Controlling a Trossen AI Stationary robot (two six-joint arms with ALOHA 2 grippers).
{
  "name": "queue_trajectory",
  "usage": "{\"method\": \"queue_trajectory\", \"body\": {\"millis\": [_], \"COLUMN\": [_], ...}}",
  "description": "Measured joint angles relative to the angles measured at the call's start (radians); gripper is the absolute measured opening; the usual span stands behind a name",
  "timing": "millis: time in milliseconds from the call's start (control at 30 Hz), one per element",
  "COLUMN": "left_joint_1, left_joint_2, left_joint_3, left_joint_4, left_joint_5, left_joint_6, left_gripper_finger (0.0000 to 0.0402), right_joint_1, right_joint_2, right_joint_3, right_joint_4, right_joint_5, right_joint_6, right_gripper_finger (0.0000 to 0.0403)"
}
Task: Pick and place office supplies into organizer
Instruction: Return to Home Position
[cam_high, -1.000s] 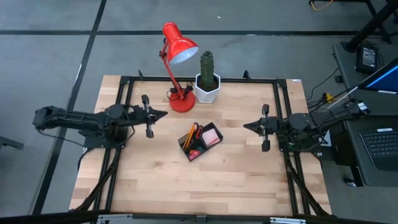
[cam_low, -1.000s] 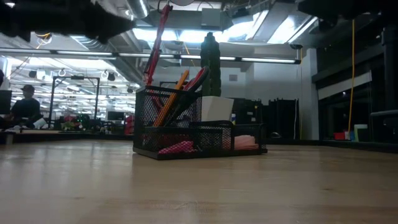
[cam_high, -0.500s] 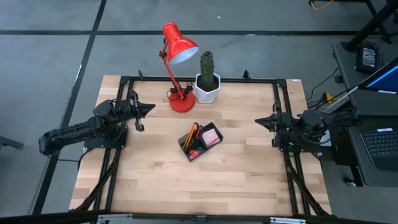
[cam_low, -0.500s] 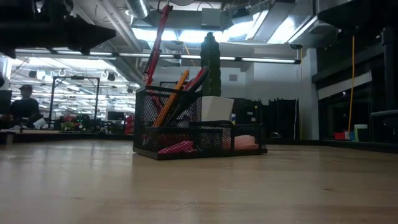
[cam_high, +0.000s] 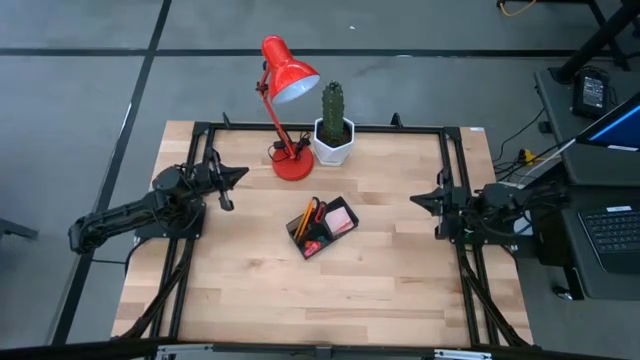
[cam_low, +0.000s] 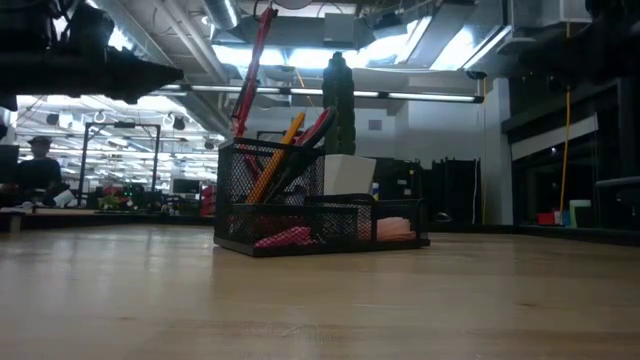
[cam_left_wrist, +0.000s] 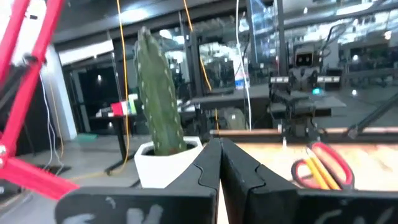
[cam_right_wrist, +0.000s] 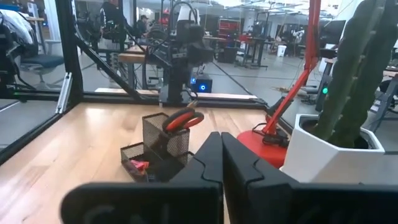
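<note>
The black mesh organizer (cam_high: 322, 228) stands mid-table on its base. Red-handled scissors (cam_low: 312, 135) and orange pencils (cam_low: 275, 158) stand upright in its tall cup; a pink sticky-note pad (cam_high: 341, 216) and small pink and red pieces (cam_low: 285, 237) lie in its low trays. My left gripper (cam_high: 244, 173) is shut with nothing in it at the table's left edge, pointing toward the lamp base. My right gripper (cam_high: 414, 200) is shut and holds nothing at the right edge, pointing toward the organizer. The organizer also shows in the right wrist view (cam_right_wrist: 155, 148).
A red desk lamp (cam_high: 287, 95) and a cactus in a white pot (cam_high: 333, 128) stand at the table's far middle. A black frame (cam_high: 455, 200) rims the table. Bare wood lies near the front edge. A person (cam_low: 40, 170) sits in the room behind.
Both arms have drawn back from the organizer toward their own table edges and sunk a little. My left arm has also swung, so its gripper now sits farther toward the far left and points at the lamp base. Both grippers have stayed shut. The organizer has not moved.
</note>
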Motion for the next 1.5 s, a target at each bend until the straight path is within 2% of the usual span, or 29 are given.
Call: {"method": "queue_trajectory", "body": {"millis": [267, 367, 467, 733, 800, 967, 1300, 1500], "left_joint_1": [0.000, -0.002, -0.001, -0.001, -0.001, -0.001, -0.001, -0.001], "left_joint_2": [0.000, 0.001, 0.001, 0.001, 0.001, 0.001, 0.001, 0.001], "left_joint_3": [0.000, 0.000, 0.000, 0.000, 0.000, 0.000, 0.000, 0.000], "left_joint_4": [-0.110, -0.132, -0.141, -0.141, -0.141, -0.141, -0.141, -0.141], "left_joint_5": [-0.035, -0.038, -0.038, -0.038, -0.038, -0.038, -0.037, -0.037], "left_joint_6": [-0.006, -0.016, -0.031, -0.106, -0.105, -0.104, -0.104, -0.104], "left_gripper_finger": [0.0001, 0.0001, 0.0002, 0.0004, 0.0005, 0.0004, 0.0004, 0.0002], "right_joint_1": [0.000, 0.000, -0.001, -0.001, -0.001, -0.001, -0.001, -0.001], "right_joint_2": [-0.029, -0.028, -0.028, -0.028, -0.028, -0.026, -0.024, -0.024], "right_joint_3": [-0.029, -0.029, -0.035, -0.182, -0.182, -0.185, -0.185, -0.186], "right_joint_4": [0.003, 0.005, 0.036, 0.329, 0.329, 0.326, 0.212, 0.213], "right_joint_5": [-0.005, -0.059, -0.060, -0.062, -0.069, -0.163, -0.163, -0.163], "right_joint_6": [-0.057, -0.071, -0.067, -0.101, -0.106, -0.099, 0.107, 0.107], "right_gripper_finger": [0.0000, 0.0000, 0.0000, 0.0000, 0.0000, 0.0000, 0.0006, 0.0024]}}
